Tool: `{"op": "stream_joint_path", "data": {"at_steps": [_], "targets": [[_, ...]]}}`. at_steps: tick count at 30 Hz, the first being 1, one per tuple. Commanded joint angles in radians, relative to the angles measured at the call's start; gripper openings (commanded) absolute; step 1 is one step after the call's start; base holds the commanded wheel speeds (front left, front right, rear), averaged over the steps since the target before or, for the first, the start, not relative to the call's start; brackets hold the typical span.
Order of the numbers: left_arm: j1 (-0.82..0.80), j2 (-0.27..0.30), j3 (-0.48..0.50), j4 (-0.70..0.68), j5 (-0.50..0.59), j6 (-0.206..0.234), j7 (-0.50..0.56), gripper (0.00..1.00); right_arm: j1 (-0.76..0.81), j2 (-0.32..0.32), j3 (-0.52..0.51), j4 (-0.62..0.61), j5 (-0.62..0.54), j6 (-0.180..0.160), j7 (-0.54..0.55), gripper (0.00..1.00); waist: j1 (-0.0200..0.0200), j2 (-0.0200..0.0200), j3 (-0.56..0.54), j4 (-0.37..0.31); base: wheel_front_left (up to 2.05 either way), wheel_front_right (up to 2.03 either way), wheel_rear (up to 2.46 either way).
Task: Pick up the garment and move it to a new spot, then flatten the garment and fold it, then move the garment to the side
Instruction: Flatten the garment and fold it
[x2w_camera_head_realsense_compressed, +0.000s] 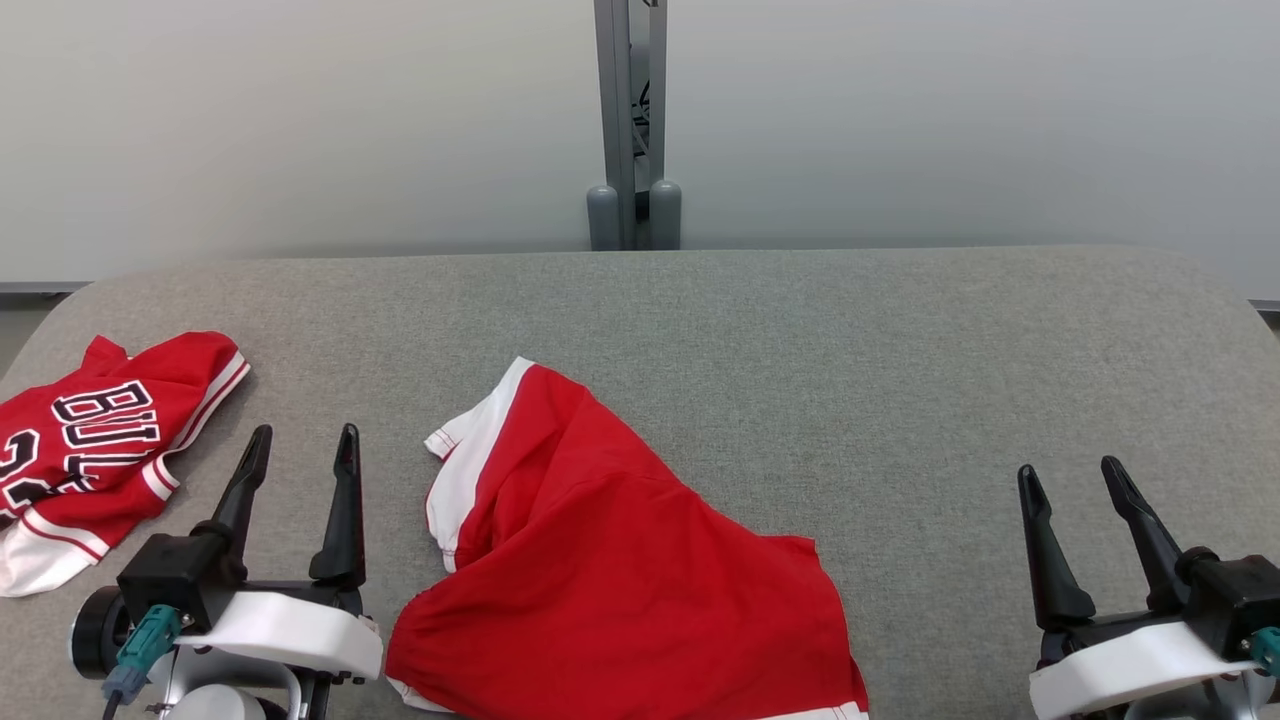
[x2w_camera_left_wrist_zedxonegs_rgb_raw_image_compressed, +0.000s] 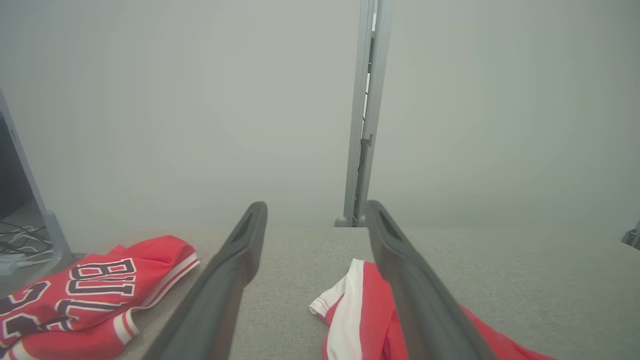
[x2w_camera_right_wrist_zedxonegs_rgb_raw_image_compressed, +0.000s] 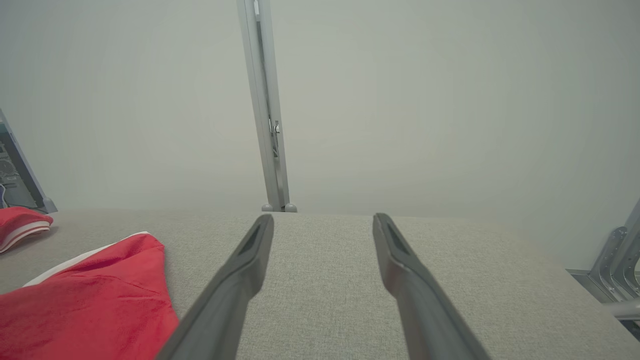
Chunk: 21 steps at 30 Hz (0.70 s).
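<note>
You have two red garments, a white-trimmed garment (x2w_camera_head_realsense_compressed: 600, 560) and a lettered jersey (x2w_camera_head_realsense_compressed: 100, 440); two grippers, left gripper (x2w_camera_head_realsense_compressed: 305, 432) and right gripper (x2w_camera_head_realsense_compressed: 1068, 467); one grey table (x2w_camera_head_realsense_compressed: 900, 350); one metal post (x2w_camera_head_realsense_compressed: 630, 120).

Garment (x2w_camera_head_realsense_compressed: 620, 560) centre of table (x2w_camera_head_realsense_compressed: 900, 350); jersey (x2w_camera_head_realsense_compressed: 100, 450) at left edge; left pincer (x2w_camera_head_realsense_compressed: 305, 432) between.

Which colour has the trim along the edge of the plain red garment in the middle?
White, along the edge of the red garment; clearest in the head view.
</note>
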<state>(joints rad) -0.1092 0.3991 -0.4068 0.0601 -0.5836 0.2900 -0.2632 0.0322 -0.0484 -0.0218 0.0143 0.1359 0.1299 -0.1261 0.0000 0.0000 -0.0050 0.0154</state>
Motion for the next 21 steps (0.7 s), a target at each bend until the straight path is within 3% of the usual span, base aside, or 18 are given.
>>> {"op": "stream_joint_path", "data": {"at_steps": [1, 6, 21], "targets": [[0.007, -0.009, 0.025, 0.008, 0.02, -0.019, -0.003, 1.0, 0.007, -0.005, 0.0, -0.003, 0.005, 0.002, 0.001, 1.0, 0.0, 0.0, -0.001, 0.001, 0.0, 0.0, 0.0], [0.028, -0.041, 0.064, 0.033, 0.075, -0.061, -0.003, 1.0, 0.006, -0.005, -0.001, -0.002, 0.001, 0.002, 0.007, 1.0, 0.0, 0.0, -0.005, 0.006, 0.0, 0.0, 0.0], [0.059, -0.116, 0.132, 0.061, 0.157, -0.128, -0.003, 1.0, 0.006, -0.005, 0.002, 0.001, 0.006, 0.002, 0.01, 1.0, 0.0, 0.0, -0.003, 0.027, 0.0, 0.0, 0.0]]}}
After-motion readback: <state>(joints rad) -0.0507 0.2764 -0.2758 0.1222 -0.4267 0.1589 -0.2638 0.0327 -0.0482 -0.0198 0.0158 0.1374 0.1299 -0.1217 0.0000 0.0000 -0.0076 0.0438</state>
